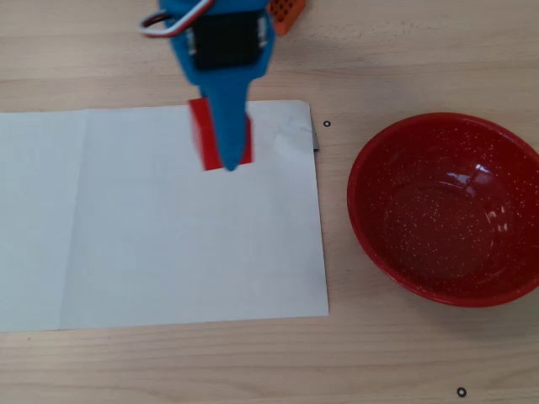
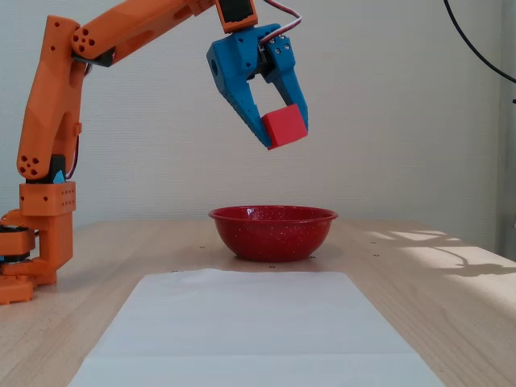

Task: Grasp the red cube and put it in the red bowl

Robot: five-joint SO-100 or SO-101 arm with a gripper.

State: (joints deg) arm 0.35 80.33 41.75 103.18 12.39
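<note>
Counted: one red cube [image 2: 284,126], one red bowl [image 1: 447,208], one white paper sheet [image 1: 160,244], one orange arm [image 2: 56,121] with a blue gripper [image 2: 280,131] clamped on the cube, tilted, high in the air. Pale wood table [image 1: 404,353] under everything, bowl toward its right edge in the overhead view, sheet filling the left and centre; plain white wall behind in the fixed view. Small, matte, bright red, seen over the sheet's top edge from overhead [image 1: 202,139], well above the bowl's rim in the fixed view.

1 red cube [image 2: 284,126], 1 red bowl [image 1: 446,210], 1 paper sheet [image 1: 160,252].
</note>
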